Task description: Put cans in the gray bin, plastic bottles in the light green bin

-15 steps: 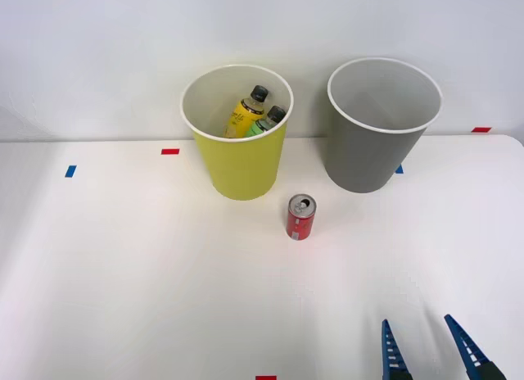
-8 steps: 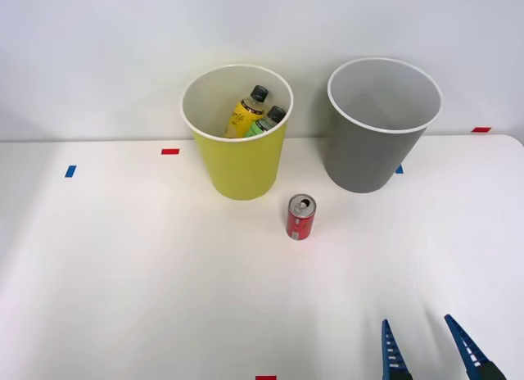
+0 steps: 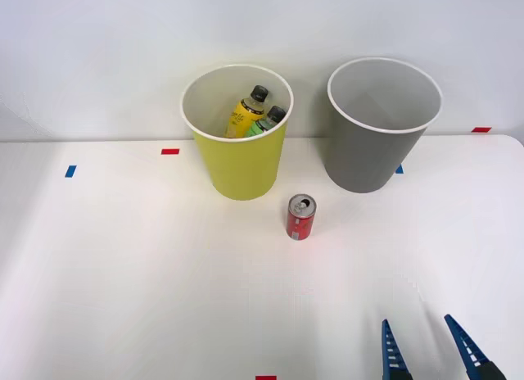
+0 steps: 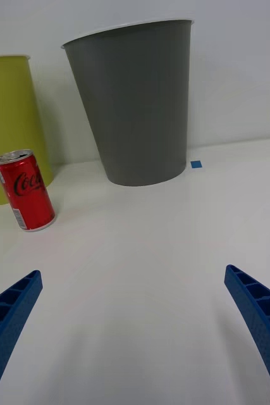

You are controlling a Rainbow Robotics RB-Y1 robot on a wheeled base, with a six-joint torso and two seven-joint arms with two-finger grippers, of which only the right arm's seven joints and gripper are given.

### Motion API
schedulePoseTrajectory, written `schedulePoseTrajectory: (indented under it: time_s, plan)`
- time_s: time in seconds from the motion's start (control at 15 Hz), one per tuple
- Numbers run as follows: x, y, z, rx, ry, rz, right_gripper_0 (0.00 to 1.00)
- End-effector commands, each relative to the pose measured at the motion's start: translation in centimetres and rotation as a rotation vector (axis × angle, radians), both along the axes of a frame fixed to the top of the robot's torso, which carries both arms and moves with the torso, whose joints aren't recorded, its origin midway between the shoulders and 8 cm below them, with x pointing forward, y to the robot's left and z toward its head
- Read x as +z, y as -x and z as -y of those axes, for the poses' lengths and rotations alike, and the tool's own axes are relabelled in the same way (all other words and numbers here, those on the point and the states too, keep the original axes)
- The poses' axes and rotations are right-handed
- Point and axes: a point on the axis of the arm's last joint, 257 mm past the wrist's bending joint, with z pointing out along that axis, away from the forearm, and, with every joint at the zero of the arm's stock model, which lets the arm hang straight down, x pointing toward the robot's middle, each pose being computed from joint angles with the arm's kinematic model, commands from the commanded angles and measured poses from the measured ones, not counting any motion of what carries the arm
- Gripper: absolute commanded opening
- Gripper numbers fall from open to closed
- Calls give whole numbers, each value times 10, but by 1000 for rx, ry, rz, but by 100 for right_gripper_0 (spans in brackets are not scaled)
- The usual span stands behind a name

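Going left to right on the white bench: the light green bin is a tapered cup shape with a white rim and pale inside, smooth-looking. Both plastic bottles sit inside it, the yellow bottle and the green-labelled bottle, dark caps up, lower halves hidden by the bin wall. Just near-right of that bin stands the red can, upright, shiny silver top with the opening showing. Further right and back is the gray bin, same tapered shape. The right gripper hangs at the near right edge, ribbed blue fingers spread wide, holding nothing, partly cut off. The can is well apart from it, far-left.
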Motion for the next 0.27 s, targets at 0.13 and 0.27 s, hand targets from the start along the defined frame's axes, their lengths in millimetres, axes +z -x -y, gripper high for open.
schedulePoseTrajectory:
  time_s: [0.13,0.27]
  plan:
    - [0,0,0,0,0,0,100]
    - [0,0,0,0,0,0,100]
